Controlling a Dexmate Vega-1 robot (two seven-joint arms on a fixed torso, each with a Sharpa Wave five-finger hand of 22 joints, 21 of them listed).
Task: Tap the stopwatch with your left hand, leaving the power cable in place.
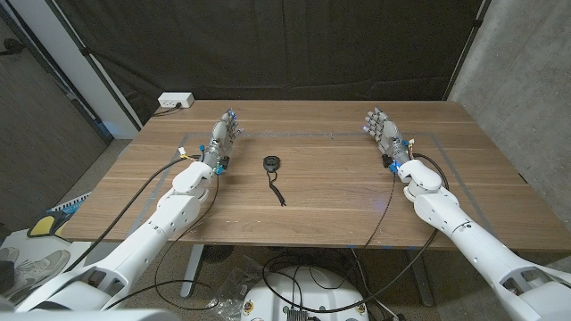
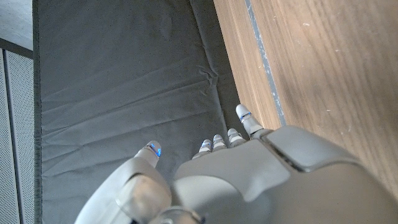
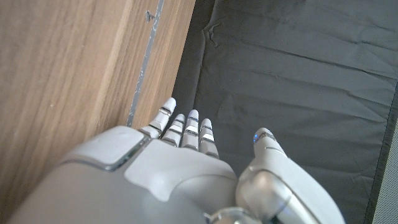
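A small black round stopwatch lies on the wooden table near the middle, with its thin black cord trailing toward the front edge. My left hand is to the left of the stopwatch, a short gap away, fingers stretched out and holding nothing; its fingertips point toward the dark curtain. My right hand stands at the right side, fingers apart and empty; its fingertips point the same way. A power cable on the tabletop can be told apart from the cord.
A white power strip sits on the table's far left corner. A dark curtain hangs behind the table. Thin tape lines mark a rectangle on the wood. Black cables run along both arms.
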